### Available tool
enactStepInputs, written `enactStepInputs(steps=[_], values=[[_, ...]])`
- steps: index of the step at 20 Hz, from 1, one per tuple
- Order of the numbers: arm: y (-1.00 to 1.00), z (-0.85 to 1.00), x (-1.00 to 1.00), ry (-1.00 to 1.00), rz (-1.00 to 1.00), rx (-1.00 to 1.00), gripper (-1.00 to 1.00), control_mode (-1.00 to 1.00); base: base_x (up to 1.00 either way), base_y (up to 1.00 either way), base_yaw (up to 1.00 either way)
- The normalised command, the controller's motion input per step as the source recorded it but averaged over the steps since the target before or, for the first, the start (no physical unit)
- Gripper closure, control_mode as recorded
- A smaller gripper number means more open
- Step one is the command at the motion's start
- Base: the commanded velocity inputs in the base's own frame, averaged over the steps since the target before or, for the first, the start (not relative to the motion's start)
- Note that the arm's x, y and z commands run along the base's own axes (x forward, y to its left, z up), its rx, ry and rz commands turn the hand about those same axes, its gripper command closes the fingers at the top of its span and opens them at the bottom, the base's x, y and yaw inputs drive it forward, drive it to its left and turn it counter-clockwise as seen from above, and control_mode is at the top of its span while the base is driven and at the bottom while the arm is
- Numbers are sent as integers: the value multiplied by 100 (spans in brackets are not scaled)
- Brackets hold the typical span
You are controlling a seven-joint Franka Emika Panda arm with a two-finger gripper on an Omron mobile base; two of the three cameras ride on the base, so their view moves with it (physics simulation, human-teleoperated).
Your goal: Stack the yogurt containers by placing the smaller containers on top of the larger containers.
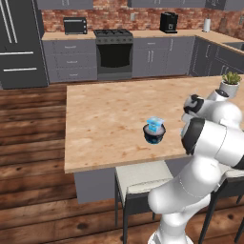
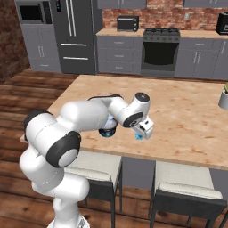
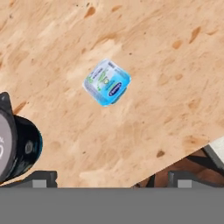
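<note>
Lying on the pale speckled wooden island countertop (image 3: pixel 166 57), the small light-blue translucent yogurt cup (image 3: pixel 107 82) with its white-and-blue printed top shows near the middle of the hand view, apart from the squat round dark navy tub (image 3: pixel 19 146) with a pale grey top, which sits at the left edge of that view. From the left base view a second light-blue cup (image 1: pixel 155 124) sits stacked on the dark tub (image 1: pixel 154 135), close to the near edge of the island; the first cup is mostly hidden by the arm from that angle, though the hand view shows bare wood between it and the tub. In the right base view the tub (image 2: pixel 107 130) peeks out from behind the white arm, and a bit of the blue cup (image 2: pixel 139 136) shows just beneath the gripper (image 2: pixel 144 129). The gripper (image 3: pixel 109 180) hovers above the counter with its two dark fingertips (image 3: pixel 41 178) spread wide, released and grasping nothing. A white plant pot (image 1: pixel 229 87) with green leaves stands at the far right of the island, and two cushioned stools (image 1: pixel 143 176) are tucked under its near edge.
</note>
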Motion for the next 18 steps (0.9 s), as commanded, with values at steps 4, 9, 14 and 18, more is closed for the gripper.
enactStepInputs(steps=[4, 9, 14, 18], values=[[0, -3, 17, 0, -3, 0, -100, -100, 0, 0, 0], [0, -4, 19, 0, -2, 0, -100, -100, 0, 0, 0], [-3, -1, 13, 0, -2, 0, -100, -100, 0, 0, 0], [-9, -5, 10, 0, -1, 0, -100, -100, 0, 0, 0]])
